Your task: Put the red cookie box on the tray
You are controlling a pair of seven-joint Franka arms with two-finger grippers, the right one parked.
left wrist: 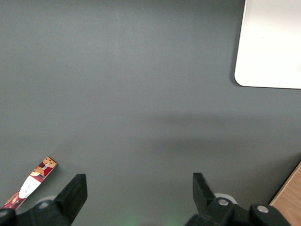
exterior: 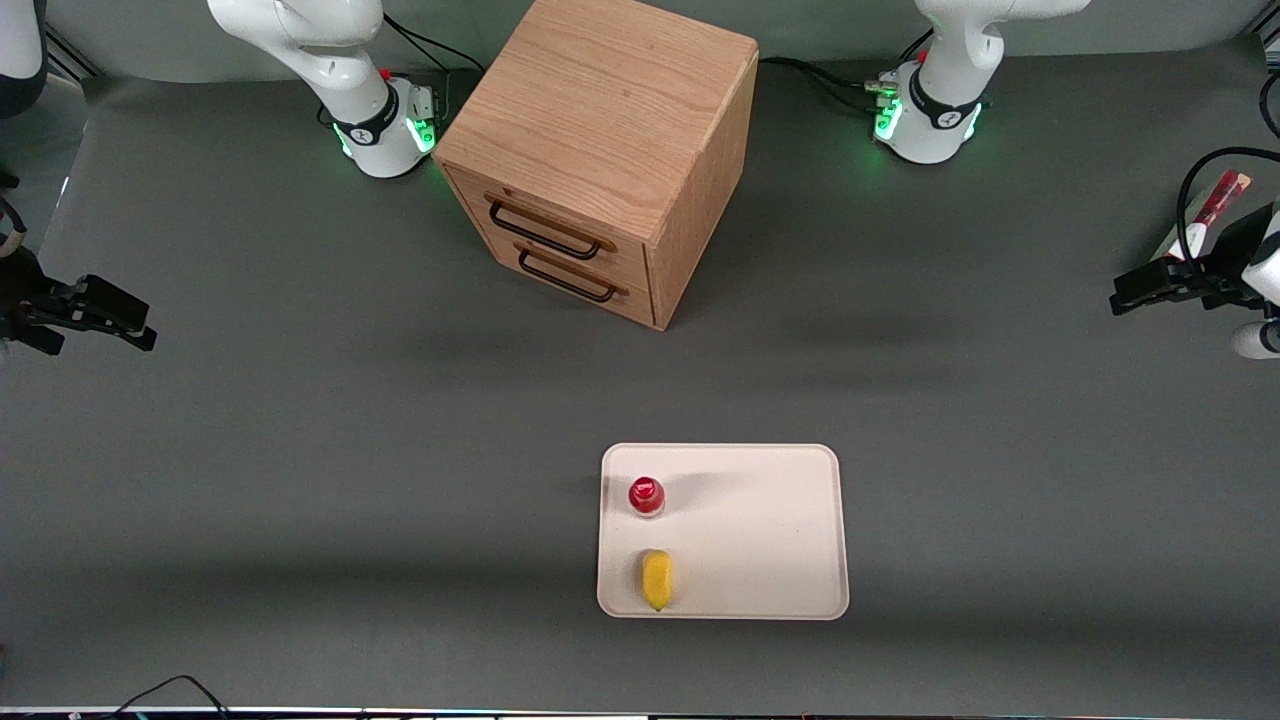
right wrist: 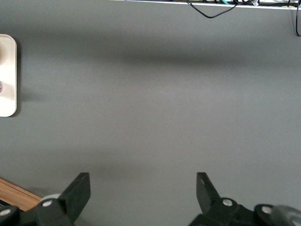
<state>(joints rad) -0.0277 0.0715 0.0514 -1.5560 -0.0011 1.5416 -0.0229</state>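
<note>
The red cookie box (exterior: 1218,203) is at the working arm's end of the table, partly hidden by a black cable and the arm's wrist. One end of it also shows in the left wrist view (left wrist: 31,185), beside a finger. The left gripper (exterior: 1128,297) is open and empty, a little nearer the front camera than the box and apart from it. In the left wrist view the gripper (left wrist: 139,182) hangs over bare grey table. The cream-white tray (exterior: 760,530) lies near the table's front edge, well away from the gripper; a corner of it shows in the left wrist view (left wrist: 270,47).
A small red-capped bottle (exterior: 647,496) and a yellow object (exterior: 656,579) sit on the tray, on the side toward the parked arm. A wooden drawer cabinet (exterior: 600,150) with two drawers stands farther back, between the arm bases.
</note>
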